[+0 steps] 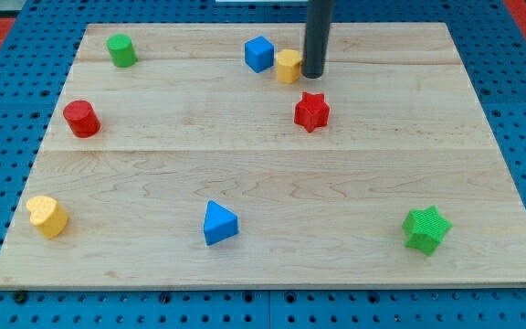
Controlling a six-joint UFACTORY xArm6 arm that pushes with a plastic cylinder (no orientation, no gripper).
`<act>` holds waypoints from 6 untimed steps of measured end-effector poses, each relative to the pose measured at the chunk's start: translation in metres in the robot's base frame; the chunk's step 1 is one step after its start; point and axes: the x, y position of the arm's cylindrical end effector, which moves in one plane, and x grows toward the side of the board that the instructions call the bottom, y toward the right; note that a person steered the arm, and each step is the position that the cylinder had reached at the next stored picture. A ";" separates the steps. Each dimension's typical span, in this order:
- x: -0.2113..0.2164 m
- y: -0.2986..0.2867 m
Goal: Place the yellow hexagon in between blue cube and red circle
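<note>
The yellow hexagon point(288, 66) lies near the view's top centre, just right of the blue cube point(259, 54) and close to it. The red circle point(81, 119) sits far off at the view's left. My tip point(312, 75) stands right against the yellow hexagon's right side, and the dark rod rises out of the view's top.
A red star point(311, 111) lies just below my tip. A green cylinder point(121, 50) is at the top left, a yellow heart point(47, 217) at the bottom left, a blue triangle point(219, 223) at the bottom centre, a green star point(426, 228) at the bottom right. The wooden board point(382, 183) carries them all.
</note>
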 end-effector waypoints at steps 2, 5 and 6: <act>-0.006 -0.063; -0.040 -0.068; -0.049 -0.096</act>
